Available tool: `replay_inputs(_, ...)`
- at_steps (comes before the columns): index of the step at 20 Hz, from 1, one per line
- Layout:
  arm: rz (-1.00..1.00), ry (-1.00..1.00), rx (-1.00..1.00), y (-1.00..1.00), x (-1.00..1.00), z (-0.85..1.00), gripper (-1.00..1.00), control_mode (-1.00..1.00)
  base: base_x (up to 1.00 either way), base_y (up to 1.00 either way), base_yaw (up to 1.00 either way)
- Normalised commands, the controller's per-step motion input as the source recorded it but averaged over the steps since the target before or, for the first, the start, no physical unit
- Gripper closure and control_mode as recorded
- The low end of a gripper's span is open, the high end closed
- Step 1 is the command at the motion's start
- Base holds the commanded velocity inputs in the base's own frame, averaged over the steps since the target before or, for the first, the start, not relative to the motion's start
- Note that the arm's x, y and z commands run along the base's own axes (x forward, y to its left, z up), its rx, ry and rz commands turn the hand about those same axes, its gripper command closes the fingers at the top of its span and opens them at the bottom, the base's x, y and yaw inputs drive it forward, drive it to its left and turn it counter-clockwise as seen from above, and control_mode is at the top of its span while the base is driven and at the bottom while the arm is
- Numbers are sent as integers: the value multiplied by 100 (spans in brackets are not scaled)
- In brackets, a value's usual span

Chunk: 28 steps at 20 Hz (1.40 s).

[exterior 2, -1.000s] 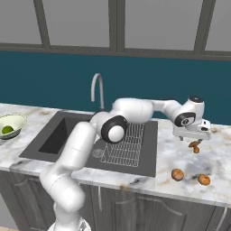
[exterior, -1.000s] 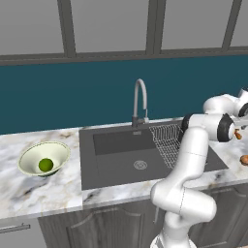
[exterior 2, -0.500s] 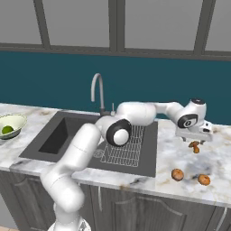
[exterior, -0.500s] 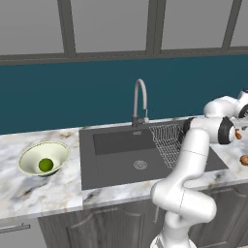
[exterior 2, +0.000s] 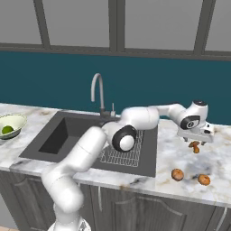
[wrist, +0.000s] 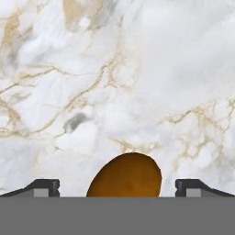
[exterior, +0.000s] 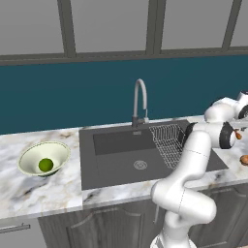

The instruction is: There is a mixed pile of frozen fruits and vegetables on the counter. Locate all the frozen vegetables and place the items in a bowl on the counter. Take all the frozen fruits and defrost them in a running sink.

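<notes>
My gripper (exterior 2: pixel 195 139) hangs open just above the white marble counter (exterior 2: pixel 180 155), right of the sink (exterior 2: pixel 67 135). Directly under it stands the brown-orange mushroom-shaped vegetable (exterior 2: pixel 195 146). In the hand view that piece (wrist: pixel 125 176) sits between the two dark fingertips (wrist: pixel 43 187), with a gap on each side. Two round orange fruits (exterior 2: pixel 177 174) (exterior 2: pixel 204 179) lie nearer the counter's front edge. The pale green bowl (exterior: pixel 34 154) stands left of the sink with the green ball (exterior: pixel 46 164) inside it.
A curved silver faucet (exterior: pixel 140 99) rises behind the dark basin, and a wire rack (exterior: pixel 167 140) fills the basin's right part. My own white arm stretches over the rack towards the right. A teal wall backs the counter.
The hand has crept a little to the right and down over the mushroom piece. The jaws have stayed wide apart, and the pieces on the counter lie where they were.
</notes>
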Motion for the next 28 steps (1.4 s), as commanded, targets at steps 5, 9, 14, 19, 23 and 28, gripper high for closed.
replay_inputs(5,-5,1,3,-9,16,-13,-100,-100,0,0,0)
replay_inputs(9,-8,5,6,-19,1,-22,-100,-100,0,0,0)
replay_inputs(14,-10,7,5,-9,-2,-31,-100,-100,0,0,0)
replay_inputs(19,-8,7,2,8,2,-32,100,-100,0,0,0)
replay_inputs(23,-3,6,0,16,0,-12,100,-100,0,0,0)
replay_inputs(28,-1,-1,-2,4,-12,6,100,-100,0,0,0)
